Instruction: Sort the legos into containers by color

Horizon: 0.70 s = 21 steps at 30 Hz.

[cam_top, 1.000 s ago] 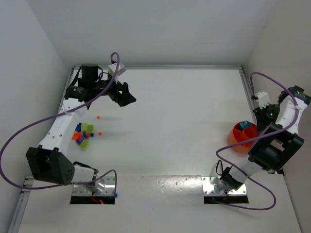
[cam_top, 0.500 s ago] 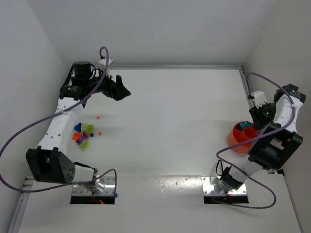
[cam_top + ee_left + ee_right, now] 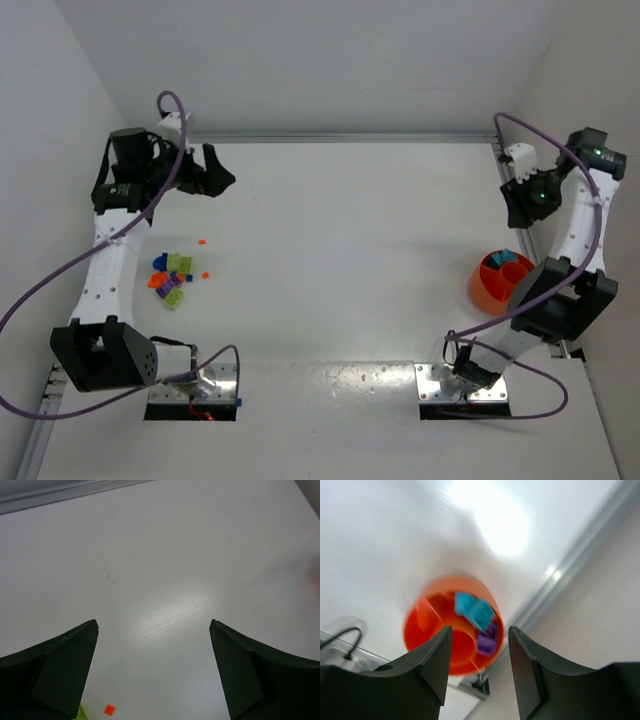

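Observation:
The loose legos (image 3: 170,279) lie in a small pile at the left of the table: lime green, orange, blue and purple bricks. Two tiny orange bricks (image 3: 201,241) sit just beyond it, and one (image 3: 109,709) shows low in the left wrist view. My left gripper (image 3: 222,182) (image 3: 153,622) hangs open over bare table near the far left corner, holding nothing. The orange container bowl (image 3: 480,285) (image 3: 420,617) stands at the right edge with cyan bricks (image 3: 474,609) and purple bricks (image 3: 487,640) in its ring compartments. My right gripper (image 3: 518,207) (image 3: 480,629) is raised above the bowl, open and empty.
White walls close in the table at the left, back and right. A metal rail (image 3: 350,138) runs along the far edge and another (image 3: 580,555) runs beside the bowl. Both arms' base plates (image 3: 195,385) sit at the near edge.
The left arm has swung back and left toward the far corner. The right arm has lifted away from the bowl toward the back, its jaws spreading wider.

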Each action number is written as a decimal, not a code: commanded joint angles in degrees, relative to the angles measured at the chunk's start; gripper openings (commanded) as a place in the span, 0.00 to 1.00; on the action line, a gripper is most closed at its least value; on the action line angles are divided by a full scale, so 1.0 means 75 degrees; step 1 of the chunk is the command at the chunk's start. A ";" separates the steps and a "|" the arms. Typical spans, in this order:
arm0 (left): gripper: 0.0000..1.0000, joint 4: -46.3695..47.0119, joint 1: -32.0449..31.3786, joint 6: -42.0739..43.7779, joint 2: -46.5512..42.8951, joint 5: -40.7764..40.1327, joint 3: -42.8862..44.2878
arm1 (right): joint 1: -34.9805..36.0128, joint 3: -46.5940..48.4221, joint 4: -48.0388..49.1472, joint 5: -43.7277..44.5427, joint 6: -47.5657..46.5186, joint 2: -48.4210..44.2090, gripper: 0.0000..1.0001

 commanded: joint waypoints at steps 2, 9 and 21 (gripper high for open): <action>1.00 -0.0111 0.0802 -0.0062 -0.0471 -0.0284 -0.0100 | 0.1531 0.0375 -0.0227 -0.0909 0.1128 0.0433 0.49; 1.00 -0.2113 0.2431 0.2048 -0.0774 0.0019 -0.0462 | 0.3725 0.1101 0.0383 -0.1238 0.2677 0.1463 0.49; 0.81 -0.4179 0.3992 0.5458 -0.0248 -0.0880 -0.1493 | 0.5896 -0.0256 0.2106 -0.1624 0.3886 0.2168 0.49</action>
